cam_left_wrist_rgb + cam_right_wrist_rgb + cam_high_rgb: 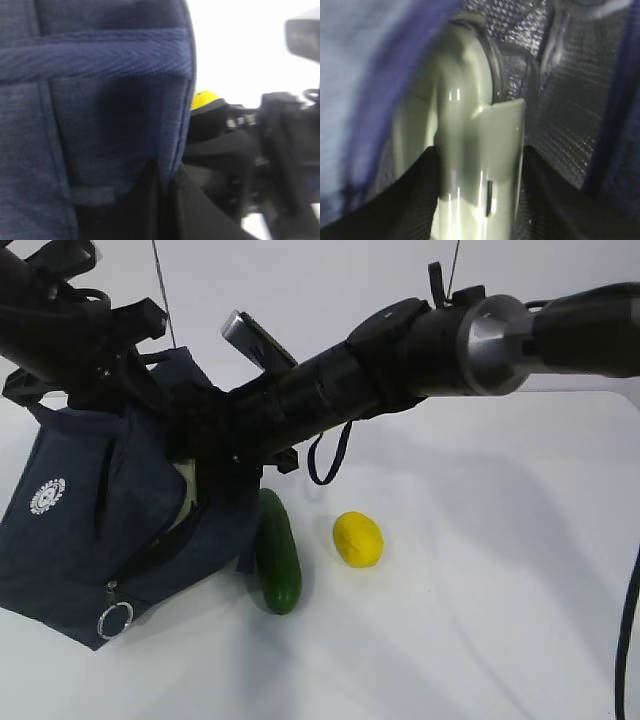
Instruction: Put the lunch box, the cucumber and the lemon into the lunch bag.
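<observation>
The navy lunch bag (70, 540) lies tilted at the left with its mouth open toward the middle. My left gripper (167, 200) is shut on the bag's fabric edge (100, 100). My right gripper (480, 200) reaches into the bag and is shut on the sage-green lunch box (470, 125), which stands on edge against the silver lining (570, 100). A pale sliver of the lunch box (183, 495) shows in the bag's mouth. The dark green cucumber (277, 552) lies on the table just right of the bag. The yellow lemon (358, 538) sits right of the cucumber and also peeks out as a yellow lemon (205, 99) behind the bag's corner.
My right arm (420, 350) stretches across the top of the scene from the right. A loop handle (325, 455) hangs beneath it. The zipper's metal ring (114, 620) dangles at the bag's lower front. The white table (500, 590) extends to the right.
</observation>
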`<state>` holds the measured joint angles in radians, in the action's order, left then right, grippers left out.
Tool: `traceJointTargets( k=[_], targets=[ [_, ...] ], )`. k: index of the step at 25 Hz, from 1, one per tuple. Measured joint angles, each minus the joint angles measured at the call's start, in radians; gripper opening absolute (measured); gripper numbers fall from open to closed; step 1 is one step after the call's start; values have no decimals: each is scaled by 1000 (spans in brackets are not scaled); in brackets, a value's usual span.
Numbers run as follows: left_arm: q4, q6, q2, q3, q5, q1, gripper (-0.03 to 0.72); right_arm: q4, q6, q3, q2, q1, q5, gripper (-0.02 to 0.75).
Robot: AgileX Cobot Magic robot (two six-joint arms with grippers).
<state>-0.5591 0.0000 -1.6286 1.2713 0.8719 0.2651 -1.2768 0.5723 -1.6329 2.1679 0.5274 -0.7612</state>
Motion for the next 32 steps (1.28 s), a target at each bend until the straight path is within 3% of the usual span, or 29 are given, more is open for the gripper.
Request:
traceJointTargets(
  k=[10, 17, 25, 32],
  targets=[
    [-26, 22, 0, 0, 25, 0, -1, -50, 74, -2, 52, 1, -11, 342],
    [-39, 37, 0, 2, 46, 0, -1, -160, 224, -2, 53, 1, -7, 342],
    [9, 39, 0, 2, 76, 0, -1, -155, 291, -2, 54, 1, -25, 374],
    [61, 39, 0, 2, 95, 0, -1, -62, 298, -12, 54, 2, -101, 433]
  ],
)
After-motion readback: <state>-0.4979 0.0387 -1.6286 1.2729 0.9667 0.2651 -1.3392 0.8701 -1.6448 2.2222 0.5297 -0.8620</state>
